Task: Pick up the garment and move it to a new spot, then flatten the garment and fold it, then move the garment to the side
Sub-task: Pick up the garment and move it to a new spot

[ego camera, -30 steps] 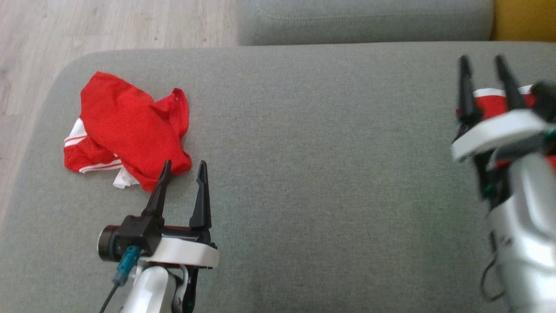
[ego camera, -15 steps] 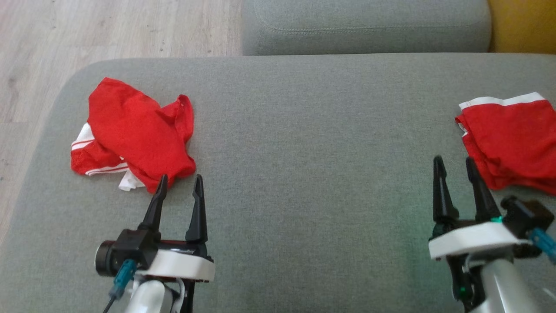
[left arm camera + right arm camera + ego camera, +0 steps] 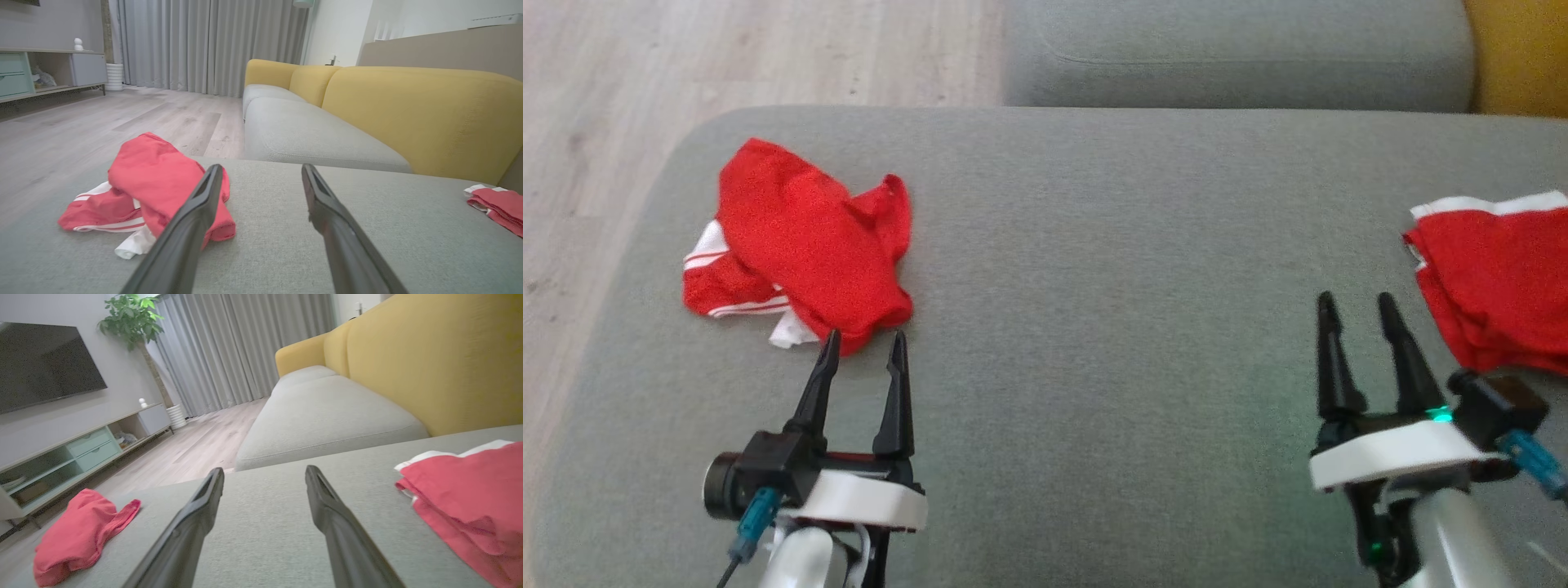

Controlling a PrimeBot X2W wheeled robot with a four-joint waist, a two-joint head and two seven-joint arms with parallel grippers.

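A crumpled red garment (image 3: 805, 241) with white trim lies at the far left of the grey cushion (image 3: 1111, 245). My left gripper (image 3: 865, 336) stands open just short of its near edge, nothing between the fingers; in the left wrist view the left gripper (image 3: 262, 166) points past the garment (image 3: 159, 179), which sits behind the left finger. A second red garment (image 3: 1494, 278), folded flat with a white band, lies at the right edge. My right gripper (image 3: 1356, 298) is open and empty, to the left of it. The right wrist view has the right gripper (image 3: 264, 469), the folded garment (image 3: 470, 494) and the crumpled garment (image 3: 77, 535).
The cushion's rounded left edge drops to a wooden floor (image 3: 596, 122). Another grey seat (image 3: 1233, 49) adjoins at the back, with a yellow backrest (image 3: 1519, 57) at the far right. A wide stretch of bare cushion separates the two garments.
My right gripper has drawn back from over the folded garment toward the near edge, leaving it lying flat. The camera has turned slightly. The left gripper has stayed put.
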